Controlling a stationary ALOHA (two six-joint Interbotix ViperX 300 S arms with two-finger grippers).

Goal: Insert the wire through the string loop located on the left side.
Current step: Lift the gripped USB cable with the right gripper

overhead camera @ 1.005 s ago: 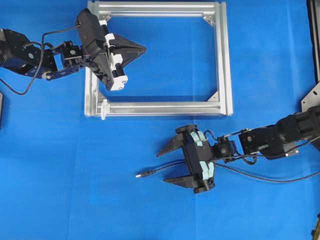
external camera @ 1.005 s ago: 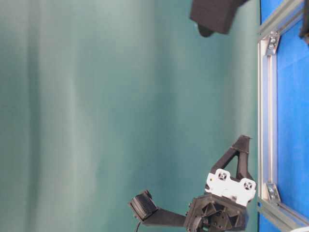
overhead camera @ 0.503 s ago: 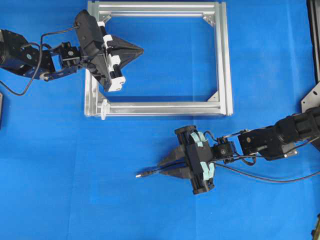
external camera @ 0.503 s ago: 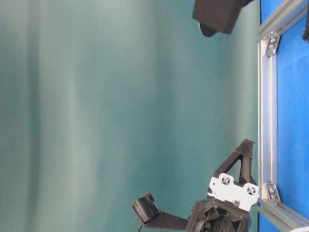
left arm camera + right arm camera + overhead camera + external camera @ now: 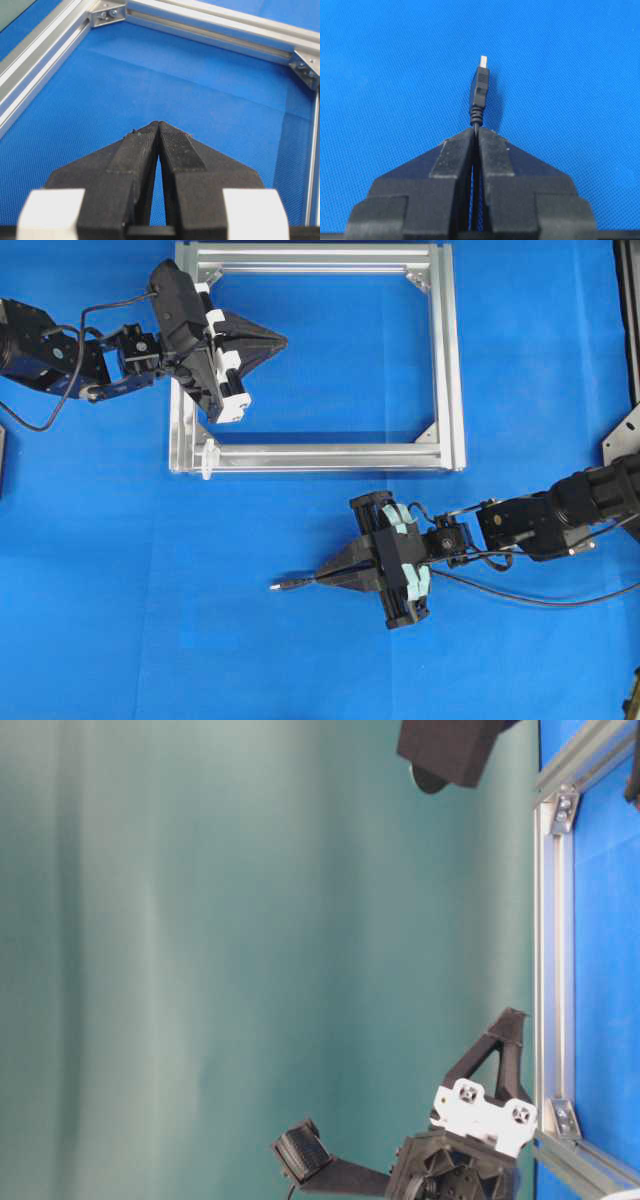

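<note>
The wire [image 5: 520,597] lies on the blue mat, its small plug [image 5: 280,586] pointing left. My right gripper [image 5: 320,578] is shut on the wire just behind the plug. In the right wrist view the plug [image 5: 480,90] sticks out past the closed right gripper [image 5: 476,131], silvery tip forward. My left gripper [image 5: 285,339] hovers over the upper left of the silver frame [image 5: 445,360], shut with nothing in it. In its wrist view the left gripper [image 5: 158,124] shows only mat and frame bars [image 5: 210,30] ahead. The string loop [image 5: 208,458] is a small white bit at the frame's lower-left corner.
A black bracket [image 5: 625,440] sits at the right edge of the mat. In the table-level view the frame [image 5: 553,970] runs along the right, the left gripper [image 5: 510,1015] stands beside it, and a dark housing [image 5: 450,750] hangs at the top.
My right gripper's jaws have closed from wide open onto the wire behind the plug. The left gripper has shifted slightly left and stayed shut.
</note>
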